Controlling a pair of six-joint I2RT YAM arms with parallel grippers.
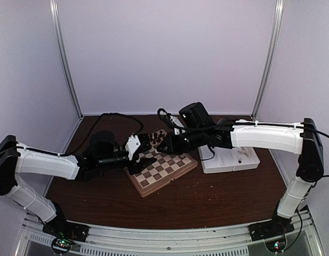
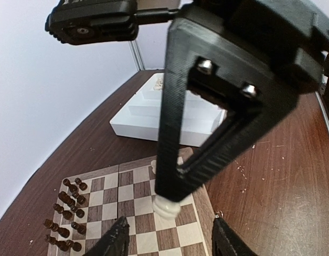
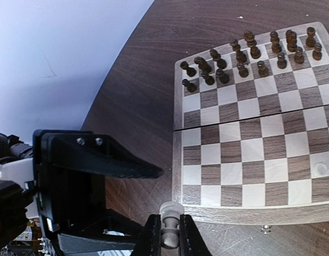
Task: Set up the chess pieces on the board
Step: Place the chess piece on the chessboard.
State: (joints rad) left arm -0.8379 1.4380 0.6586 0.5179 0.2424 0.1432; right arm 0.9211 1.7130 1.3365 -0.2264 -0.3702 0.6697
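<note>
Currently the right gripper (image 3: pixel 171 237) pinches an upright white chess piece (image 3: pixel 171 212) over the board (image 3: pixel 249 213) edge opposite the dark pieces (image 3: pixel 249 53). The left gripper (image 2: pixel 173 240), jaws apart and empty, hovers just beside it.

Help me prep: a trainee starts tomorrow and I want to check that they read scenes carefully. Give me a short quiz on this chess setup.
1. True or false: the right tool is shut on a cream-white chess piece.
2. Where do the dark pieces stand? A: in roughly two rows along one edge of the board; B: spread over every row; C: lying off the board.
3. Is the left tool open or shut?

Key: 1 true; 2 A; 3 open.
</note>
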